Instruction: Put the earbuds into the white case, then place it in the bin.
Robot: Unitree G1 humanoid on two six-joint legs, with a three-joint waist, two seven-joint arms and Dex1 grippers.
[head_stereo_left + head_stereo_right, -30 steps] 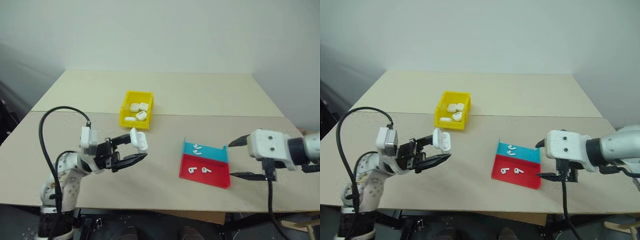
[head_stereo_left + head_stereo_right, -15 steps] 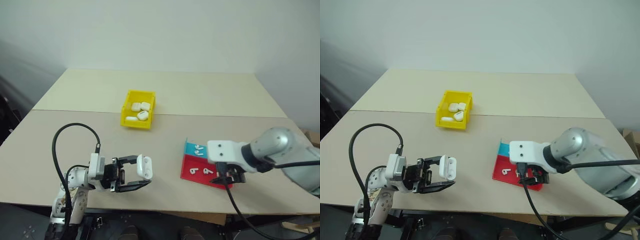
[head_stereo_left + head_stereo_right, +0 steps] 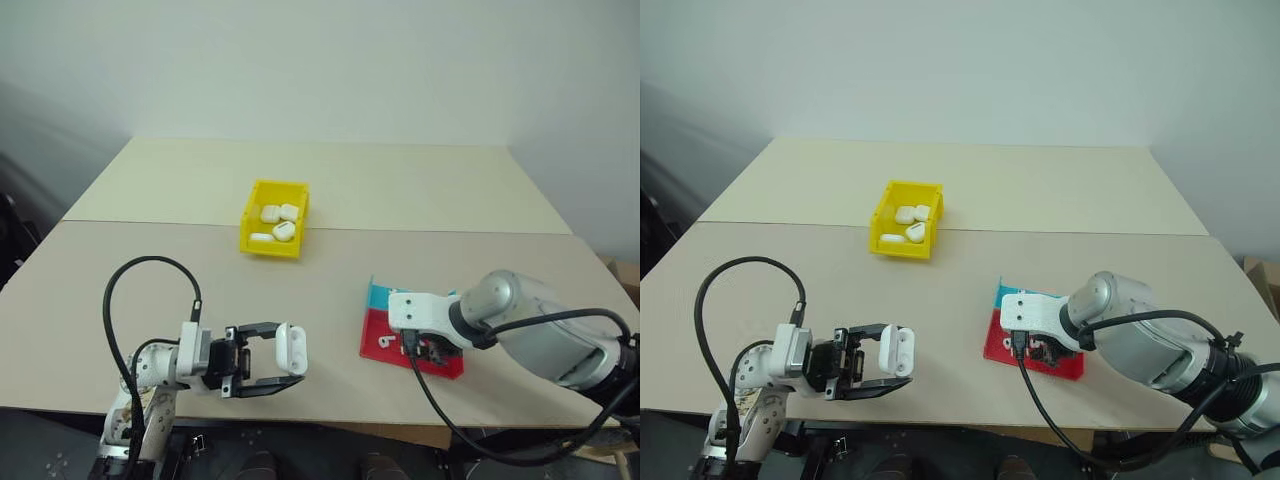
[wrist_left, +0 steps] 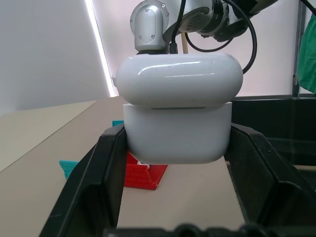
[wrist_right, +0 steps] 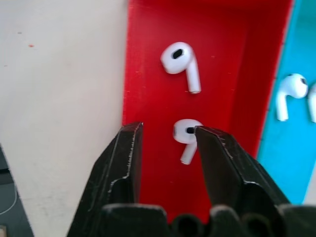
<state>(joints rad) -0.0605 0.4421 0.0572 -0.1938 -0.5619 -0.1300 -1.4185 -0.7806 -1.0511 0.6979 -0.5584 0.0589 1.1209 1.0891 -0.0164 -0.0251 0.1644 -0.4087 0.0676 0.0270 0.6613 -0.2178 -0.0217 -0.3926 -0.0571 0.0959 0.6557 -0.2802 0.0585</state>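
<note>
On the near left of the tabletop (image 3: 330, 300), the left gripper (image 3: 272, 362) points toward the robot's right, and its two black fingers (image 4: 256, 163) are clamped on the white case (image 3: 291, 346). The case is carried clear of the surface, and the left wrist view shows its rounded lid (image 4: 178, 80) swung wide open from the lower body, with a thin dark gap between the two halves. A black cable (image 3: 140, 290) loops up from the left wrist.

Farther back, near the middle of the tabletop and well apart from both arms, sits the bin (image 3: 273, 219), bright yellow and open on top. Several more white cases (image 3: 281, 229) lie inside it.

To the right of centre lies a flat tray (image 3: 378, 322) with a red section nearer the robot and a blue strip (image 5: 291, 148) behind it. The right gripper (image 5: 165, 136) points steeply down over the red section, its fingers (image 5: 219, 158) part-way apart. One of the earbuds (image 5: 186, 137) lies on the red floor just beside the inner face of one finger; whether it touches that finger cannot be told. A second earbud (image 5: 181, 62) lies a little beyond it on the red, free of the fingers. Two further earbuds (image 5: 289, 94) rest on the blue strip.
</note>
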